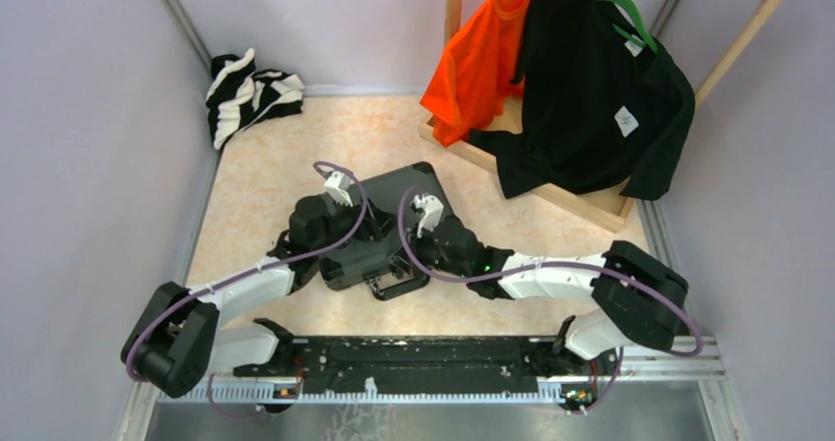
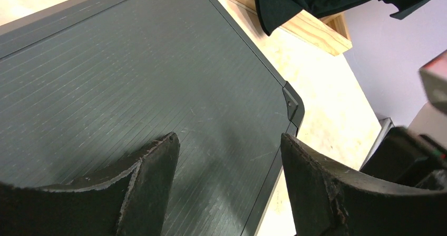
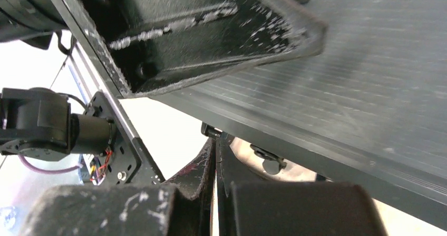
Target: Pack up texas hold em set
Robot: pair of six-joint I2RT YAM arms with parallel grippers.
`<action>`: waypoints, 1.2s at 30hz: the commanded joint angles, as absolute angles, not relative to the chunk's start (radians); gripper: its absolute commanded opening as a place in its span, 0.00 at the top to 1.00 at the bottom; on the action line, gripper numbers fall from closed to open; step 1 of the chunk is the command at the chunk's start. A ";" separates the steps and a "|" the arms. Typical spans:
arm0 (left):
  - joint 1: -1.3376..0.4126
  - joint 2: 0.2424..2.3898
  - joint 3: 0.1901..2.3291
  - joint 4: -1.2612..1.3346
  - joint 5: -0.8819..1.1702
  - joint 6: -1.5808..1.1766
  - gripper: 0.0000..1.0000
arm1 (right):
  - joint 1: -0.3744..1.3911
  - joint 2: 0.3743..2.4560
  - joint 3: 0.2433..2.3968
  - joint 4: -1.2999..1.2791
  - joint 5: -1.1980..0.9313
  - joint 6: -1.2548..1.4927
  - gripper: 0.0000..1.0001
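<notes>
- In the middle of the top view, the black briefcase lies flat on the beige tabletop, lid down, with its handle toward the lower edge of the frame.
- My left gripper hangs over the ribbed lid, jaws spread wide, holding nothing.
- My right gripper sits just beside the case's near edge, low in its own view, fingers pressed together with nothing between them.
- No chips, cards or discs show outside the case, so I judge the packing is nearly over and the step in hand is securing the lid.
- Next, I probably need the closed right tips to press a latch near the handle while the left steadies the lid. I cannot tell the latch's state.
- The only label is a white tag on the black shirt at upper right, too small to read. No brand shows on the case.
</notes>
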State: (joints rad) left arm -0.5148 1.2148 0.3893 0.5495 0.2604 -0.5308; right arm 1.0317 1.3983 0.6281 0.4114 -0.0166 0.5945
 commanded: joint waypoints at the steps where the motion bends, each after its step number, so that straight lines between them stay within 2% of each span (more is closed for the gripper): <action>1: -0.514 1.291 0.296 0.172 0.228 -0.525 0.20 | 1.067 1.463 0.614 0.506 0.001 0.607 1.00; 16: -0.515 1.286 0.291 0.178 0.237 -0.523 0.18 | 1.030 1.687 0.567 0.643 0.042 0.675 1.00; 20: -0.515 1.283 0.291 0.178 0.239 -0.523 0.17 | 1.027 1.692 0.577 0.637 0.065 0.663 1.00; 27: -0.514 1.229 0.279 0.192 0.253 -0.517 0.02 | 1.000 1.725 0.587 0.587 0.129 0.668 1.00; 32: -0.514 1.144 0.269 0.185 0.234 -0.516 0.01 | 0.990 1.713 0.579 0.562 0.152 0.635 1.00; 36: -0.515 1.102 0.265 0.171 0.195 -0.515 0.01 | 1.072 1.623 0.635 0.467 0.214 0.538 1.00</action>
State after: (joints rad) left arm -0.5163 1.0874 0.3408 0.5064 0.2531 -0.5198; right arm 1.0561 1.6672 0.5549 0.6147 0.0036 0.6575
